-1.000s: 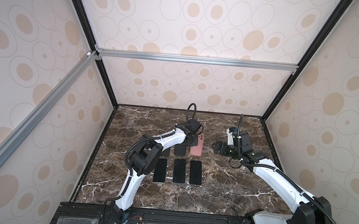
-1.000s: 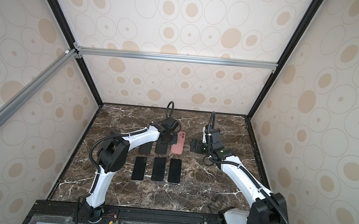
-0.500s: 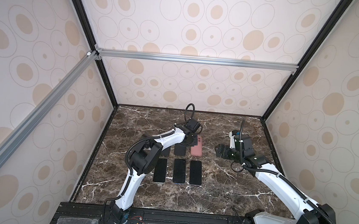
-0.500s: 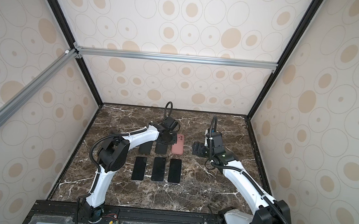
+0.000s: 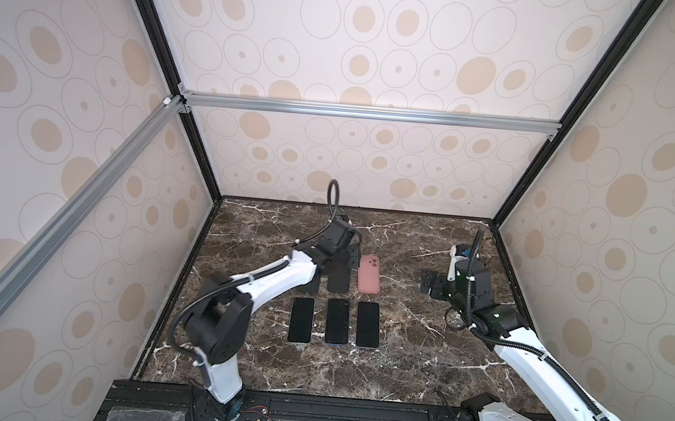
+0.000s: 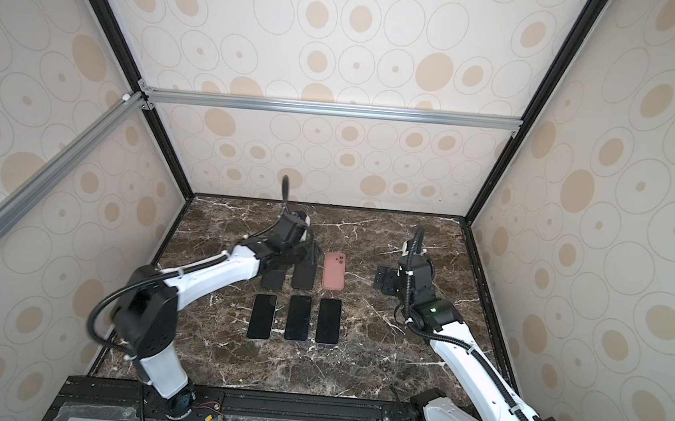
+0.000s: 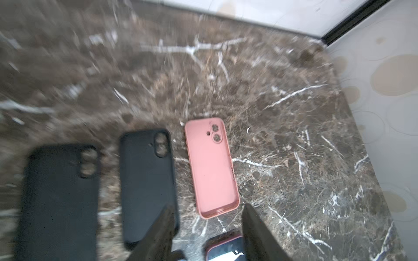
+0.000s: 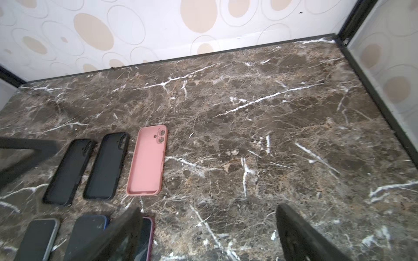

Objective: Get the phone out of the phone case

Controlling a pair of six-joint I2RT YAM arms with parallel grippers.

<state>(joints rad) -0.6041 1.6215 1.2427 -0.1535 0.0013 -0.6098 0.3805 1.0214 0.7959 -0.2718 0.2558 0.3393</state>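
An empty pink phone case (image 5: 369,273) lies open side up on the marble floor, beside two empty black cases (image 7: 147,180) (image 7: 58,198). In front of them three phones lie face up in a row; the right one (image 5: 367,324), with a maroon rim, is in front of the pink case. My left gripper (image 5: 348,262) hovers over the black cases; in the left wrist view the gripper (image 7: 207,217) is open and empty. My right gripper (image 5: 429,288) hangs to the right of the pink case (image 8: 148,160), wide open and empty.
The other two phones (image 6: 262,316) (image 6: 298,317) lie close beside the maroon-rimmed one. Bare marble floor (image 8: 248,135) stretches to the right of the cases. Patterned walls with black frame posts (image 8: 348,20) close the cell at the back and sides.
My left gripper's jaws have opened from shut. My right arm has drawn back to the right, away from the pink case.
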